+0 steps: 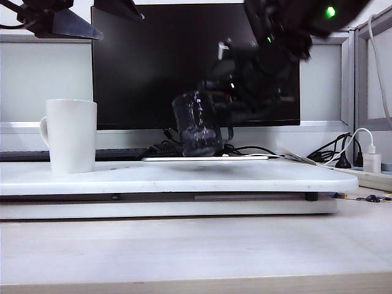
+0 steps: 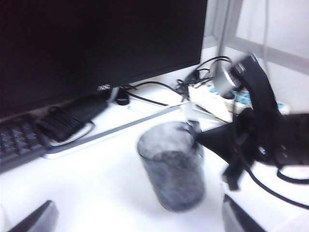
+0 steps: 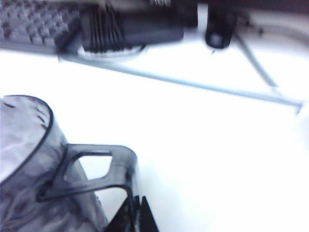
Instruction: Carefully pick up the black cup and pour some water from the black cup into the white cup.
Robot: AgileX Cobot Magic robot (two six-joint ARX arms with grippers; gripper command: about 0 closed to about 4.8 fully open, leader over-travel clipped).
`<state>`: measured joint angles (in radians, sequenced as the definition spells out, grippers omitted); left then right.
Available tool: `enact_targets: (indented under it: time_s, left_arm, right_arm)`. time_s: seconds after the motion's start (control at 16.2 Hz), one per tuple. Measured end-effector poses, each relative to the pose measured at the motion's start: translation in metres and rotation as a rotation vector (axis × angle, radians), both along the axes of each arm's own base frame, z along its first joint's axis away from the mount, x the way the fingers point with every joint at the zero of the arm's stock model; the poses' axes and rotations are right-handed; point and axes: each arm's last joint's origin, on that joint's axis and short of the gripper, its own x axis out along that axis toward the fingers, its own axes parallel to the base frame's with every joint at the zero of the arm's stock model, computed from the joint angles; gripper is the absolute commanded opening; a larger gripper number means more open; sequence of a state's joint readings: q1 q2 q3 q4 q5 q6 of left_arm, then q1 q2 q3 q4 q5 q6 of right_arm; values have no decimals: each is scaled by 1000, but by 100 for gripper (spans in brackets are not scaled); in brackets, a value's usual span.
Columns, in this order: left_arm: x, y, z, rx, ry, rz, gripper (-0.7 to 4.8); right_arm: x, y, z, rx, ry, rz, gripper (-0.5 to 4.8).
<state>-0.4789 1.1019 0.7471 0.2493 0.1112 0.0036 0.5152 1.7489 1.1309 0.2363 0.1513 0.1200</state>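
Observation:
The black cup [image 1: 197, 124] hangs tilted just above the white board [image 1: 184, 177], in front of the monitor. My right gripper [image 1: 225, 116] reaches down from the upper right and is shut on its handle [image 3: 99, 169], the fingertips [image 3: 145, 217] pressed together at the handle's outer bar. Water does not show in any view. The white cup [image 1: 71, 136] stands upright at the board's left end. My left gripper [image 1: 119, 24] hovers open high at the upper left. Seen from the left wrist, the black cup [image 2: 171, 166] is ahead of the open left gripper [image 2: 135, 223].
A black monitor [image 1: 153, 61] fills the back, with a keyboard [image 2: 19, 142] and cables [image 2: 159, 89] at its foot. A power strip with a white plug [image 1: 372, 160] lies at the right. The board sits raised on a wooden desk [image 1: 196, 251].

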Motion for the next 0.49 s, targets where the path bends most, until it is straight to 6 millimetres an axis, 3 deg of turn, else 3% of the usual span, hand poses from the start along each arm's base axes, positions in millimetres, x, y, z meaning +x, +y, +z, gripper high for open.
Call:
enact_targets:
  time_s: [0.49]
  left_arm:
    - [0, 1, 0, 28, -14, 18, 479]
  right_arm:
    - [26, -3, -42, 59, 32, 70, -6]
